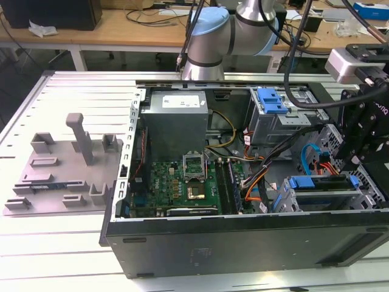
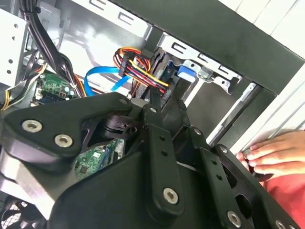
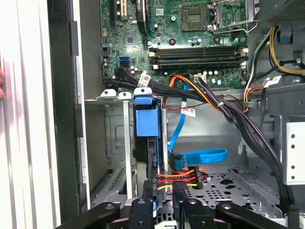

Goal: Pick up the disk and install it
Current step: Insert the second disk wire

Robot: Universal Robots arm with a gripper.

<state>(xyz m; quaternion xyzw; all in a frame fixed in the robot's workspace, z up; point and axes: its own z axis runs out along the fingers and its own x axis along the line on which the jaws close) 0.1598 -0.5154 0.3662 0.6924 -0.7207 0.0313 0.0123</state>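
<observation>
The disk (image 1: 319,182) stands on edge in the drive cage (image 1: 364,188) at the near corner of the open computer case, on the exterior view's right, its blue carrier frame (image 3: 146,121) level with the cage's front tabs. My gripper (image 1: 349,167) reaches down into that corner. In both wrist views its black fingers (image 3: 143,205) straddle the disk's cable end, part open. Red, yellow and orange power wires (image 3: 183,174) and a blue data cable (image 3: 202,155) lie right beside the gripper (image 3: 162,200). In the second wrist view the gripper (image 2: 164,98) sits just short of the blue frame (image 2: 186,71).
A person's hand (image 2: 271,152) is over the white table, clear of the case's outer edge. Black cable bundles (image 3: 228,114) cross the case above the cage. The motherboard (image 1: 182,182), power supply (image 1: 176,115) and a second cage with a blue latch (image 1: 271,100) lie farther in. A grey fixture (image 1: 61,176) sits on the table.
</observation>
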